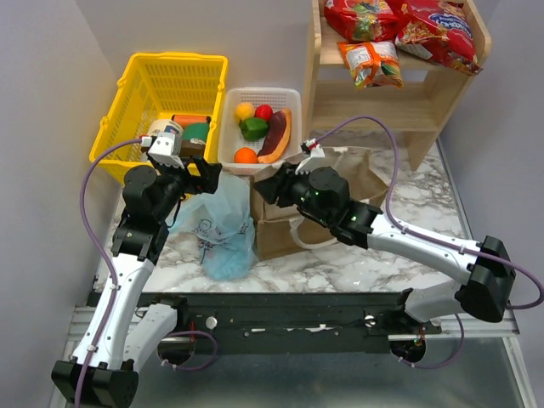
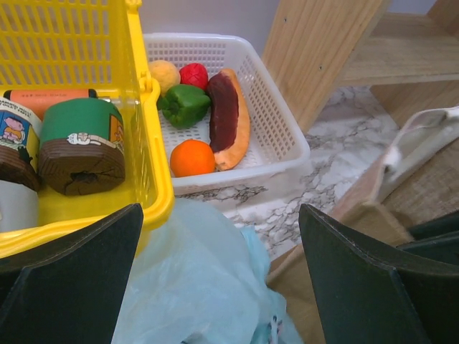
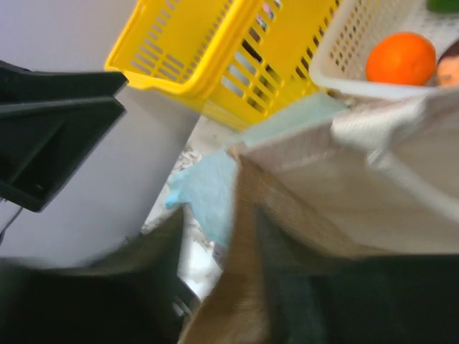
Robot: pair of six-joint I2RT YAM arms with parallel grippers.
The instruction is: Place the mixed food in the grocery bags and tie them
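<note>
Left gripper (image 2: 221,236) gapes wide above blue bag (image 2: 193,294); right gripper (image 1: 265,184) at brown bag (image 1: 276,231), grip unclear.

This looks like a robot test room dressed up as a tiny shop. Two robot arms (image 1: 136,246) are bolted to a metal rail (image 1: 297,320) at 6 o'clock of a marble-look table (image 1: 374,268), with bare grey walls (image 1: 38,127) close around. At 1 o'clock stands a wooden shelf (image 1: 408,93) holding red snack packets (image 1: 433,30). At 11 o'clock sits a yellow shopping basket (image 1: 174,58), and at 12 o'clock a white tray (image 1: 263,91) of small fruit (image 1: 253,128).
</note>
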